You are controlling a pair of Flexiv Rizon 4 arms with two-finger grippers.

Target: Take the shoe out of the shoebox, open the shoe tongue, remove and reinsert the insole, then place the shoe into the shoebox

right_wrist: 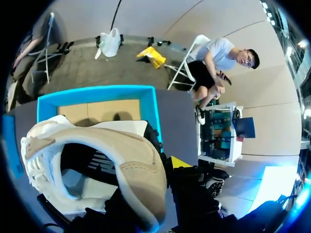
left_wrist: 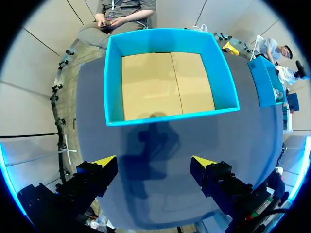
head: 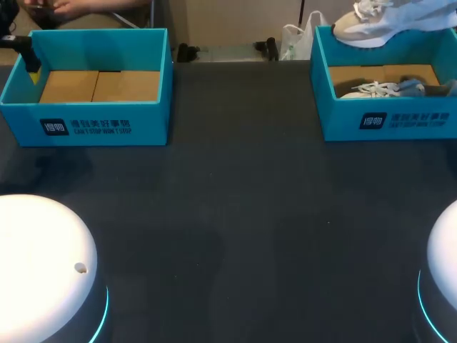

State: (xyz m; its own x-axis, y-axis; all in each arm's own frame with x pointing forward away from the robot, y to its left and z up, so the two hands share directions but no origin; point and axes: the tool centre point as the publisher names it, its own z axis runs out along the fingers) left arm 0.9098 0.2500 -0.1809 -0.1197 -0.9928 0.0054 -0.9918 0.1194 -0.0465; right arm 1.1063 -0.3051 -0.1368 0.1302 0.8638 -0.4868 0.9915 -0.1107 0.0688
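A beige and white shoe (head: 363, 27) hangs above the far rim of the right blue shoebox (head: 343, 118). My right gripper (right_wrist: 156, 171) is shut on the shoe's (right_wrist: 131, 170) heel collar; one yellow fingertip (right_wrist: 179, 161) shows outside it and the other is hidden inside. A second shoe (head: 385, 89) with white laces lies in that box (right_wrist: 150, 104). The left blue shoebox (head: 93, 118) holds only its cardboard floor. My left gripper (left_wrist: 154, 162) hovers open over the table just short of this box (left_wrist: 170, 114); in the head view it (head: 30, 68) sits at the box's left end.
The two boxes stand at the table's far left and far right, with dark table surface (head: 235, 214) between and in front of them. The white domes of my arm bases (head: 43, 264) (head: 444, 264) sit at the near corners.
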